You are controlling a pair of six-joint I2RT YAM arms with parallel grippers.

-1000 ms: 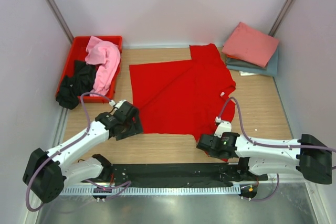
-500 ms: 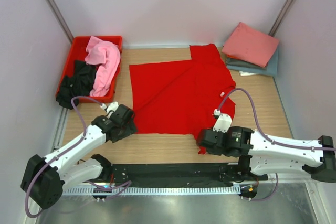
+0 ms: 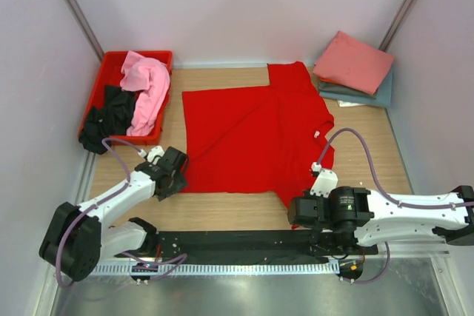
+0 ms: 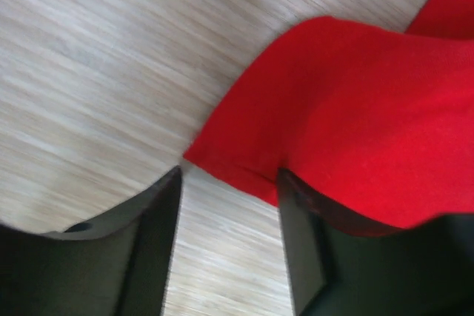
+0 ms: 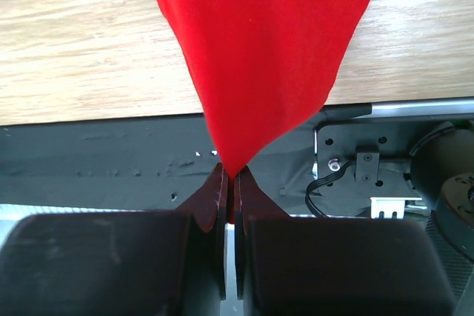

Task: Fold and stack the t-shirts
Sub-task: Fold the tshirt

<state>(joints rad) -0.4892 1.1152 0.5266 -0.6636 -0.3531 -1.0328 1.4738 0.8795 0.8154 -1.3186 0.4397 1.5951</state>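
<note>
A bright red t-shirt (image 3: 252, 135) lies spread on the wooden table. Its near right corner is pulled up toward the near edge, and my right gripper (image 3: 296, 211) is shut on it. In the right wrist view that red t-shirt (image 5: 259, 35) narrows to a point pinched between the jaws of my right gripper (image 5: 231, 177). My left gripper (image 3: 180, 175) is at the shirt's near left corner. In the left wrist view my left gripper (image 4: 229, 183) stands open. The red cloth (image 4: 355, 109) lies under the right finger (image 4: 300, 257), its corner at the tips.
A red crate (image 3: 111, 61) at the back left holds a light pink t-shirt (image 3: 146, 86) and a black t-shirt (image 3: 104, 118). At the back right a folded salmon pink t-shirt (image 3: 354, 61) lies on a grey-blue one (image 3: 374, 95). A black rail (image 3: 237, 243) runs along the near edge.
My right gripper has lifted the shirt's near right corner. My left gripper has slid left, onto the near left corner, and its jaws have narrowed.
</note>
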